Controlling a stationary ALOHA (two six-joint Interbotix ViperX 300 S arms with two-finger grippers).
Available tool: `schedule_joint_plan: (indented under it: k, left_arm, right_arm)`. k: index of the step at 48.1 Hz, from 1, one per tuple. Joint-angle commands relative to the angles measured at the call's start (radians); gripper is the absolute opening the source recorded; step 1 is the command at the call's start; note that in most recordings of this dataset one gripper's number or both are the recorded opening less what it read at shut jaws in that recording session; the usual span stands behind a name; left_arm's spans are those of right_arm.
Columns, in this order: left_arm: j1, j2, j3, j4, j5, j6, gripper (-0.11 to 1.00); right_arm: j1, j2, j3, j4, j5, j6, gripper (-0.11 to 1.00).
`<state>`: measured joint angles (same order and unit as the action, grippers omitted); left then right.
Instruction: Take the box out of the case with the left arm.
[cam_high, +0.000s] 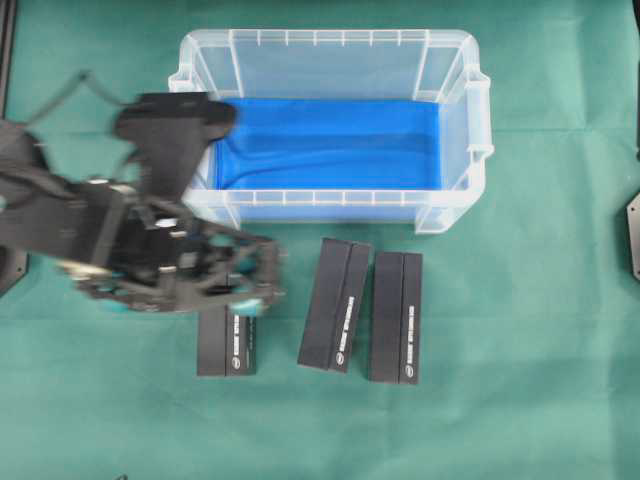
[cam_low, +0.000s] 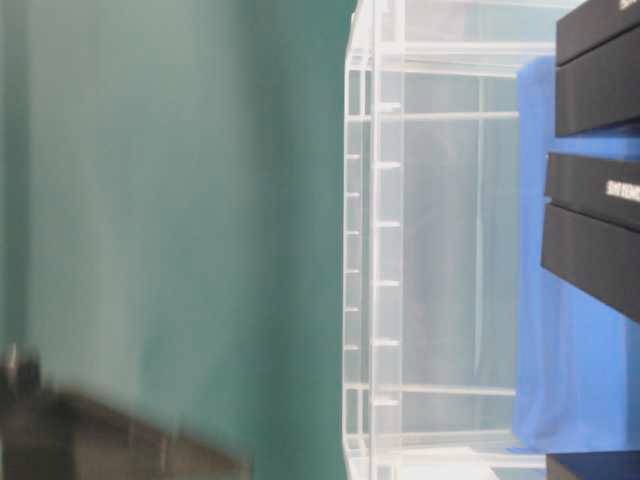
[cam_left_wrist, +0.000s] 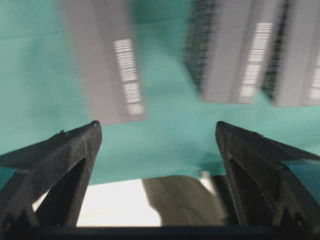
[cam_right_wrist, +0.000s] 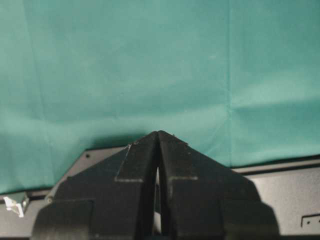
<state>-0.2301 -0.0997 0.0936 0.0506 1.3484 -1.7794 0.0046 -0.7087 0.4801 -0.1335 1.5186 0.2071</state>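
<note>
Overhead shows three boxes (cam_high: 334, 305); right wrist, only cloth (cam_right_wrist: 150, 65).

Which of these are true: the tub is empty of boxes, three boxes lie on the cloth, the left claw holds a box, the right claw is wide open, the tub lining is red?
1. The tub holds no boxes: true.
2. Three black boxes lie on the green cloth: true, the left box, middle box and right box.
3. The left claw holds a box: false, it is open with nothing in it.
4. The right claw is wide open: false, it is shut.
5. The lining is red: false, it is blue.
</note>
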Motion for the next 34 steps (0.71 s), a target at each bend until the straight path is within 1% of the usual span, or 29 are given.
schedule_joint_plan:
  k: [1,4,11,21,25,34]
  left_arm:
    - [-0.026,-0.086,0.060,0.003,-0.003,-0.028,0.91]
    - [-0.049,-0.140,0.121,0.003,-0.003,-0.054,0.91]
    - [-0.092,-0.242,0.227,0.003,-0.003,-0.091,0.91]
    - [-0.138,-0.371,0.356,0.006,-0.003,-0.104,0.91]
    - [-0.147,-0.414,0.391,0.023,-0.003,-0.104,0.91]
    - [-0.147,-0.476,0.430,0.055,-0.003,-0.104,0.91]
  right_arm:
    - [0.000,0.000,-0.009,-0.003,0.002,-0.002,0.00]
    - [0.000,0.000,-0.009,-0.003,0.002,-0.002,0.00]
    - [0.000,-0.002,-0.009,-0.003,0.009,-0.002,0.00]
    - [0.000,-0.003,-0.009,-0.003,0.028,-0.002,0.00]
    - [0.000,-0.002,-0.009,-0.003,0.029,-0.002,0.00]
    - [0.000,-0.002,-0.009,-0.003,0.029,0.000,0.00]
